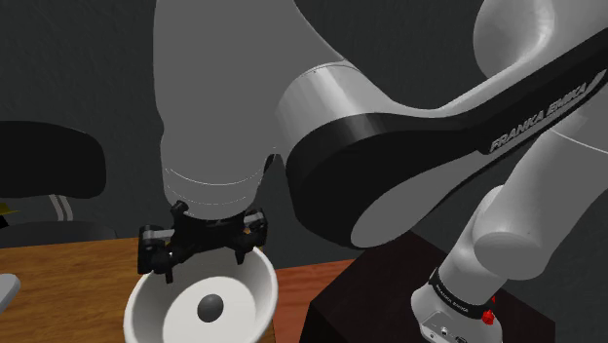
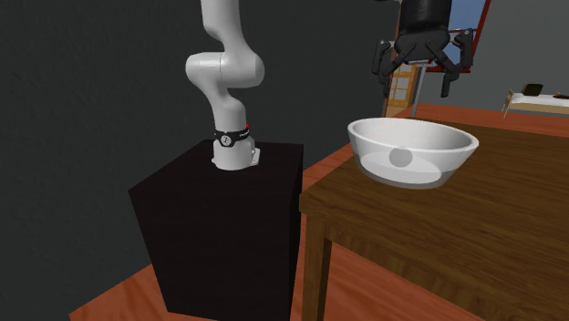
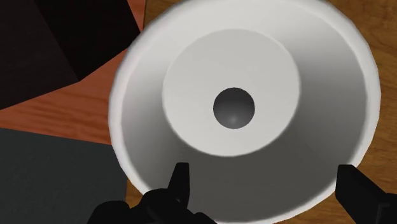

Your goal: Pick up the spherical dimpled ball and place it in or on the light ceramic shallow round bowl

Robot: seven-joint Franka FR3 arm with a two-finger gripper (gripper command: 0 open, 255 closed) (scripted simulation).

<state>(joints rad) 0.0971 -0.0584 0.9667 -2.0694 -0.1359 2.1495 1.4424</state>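
Your black two-finger gripper hangs pointing straight down, its fingers spread wide with nothing between them. Directly beneath it sits a white round bowl, and the second exterior view shows open air between the fingertips and the bowl's rim, so the tool touches neither the bowl nor anything in it. A small, smooth-looking grey ball rests at the middle of the bowl's flat bottom, straight below the gap between your fingers; its surface texture cannot be made out. In the wrist view the gripper looks down into the bowl, with one finger over the bowl's inner wall and the other finger over its rim on the opposite side, and the ball lies ahead of them in the centre of the base. In the shoulder view the gripper is seen just above the far rim of the bowl, the ball below it, and the white arm sweeps overhead behind the tool. The bowl stands on a brown wooden table, near the table edge that faces the dark box stand carrying your arm. That stand sits beside and below the tool on a reddish wooden floor.
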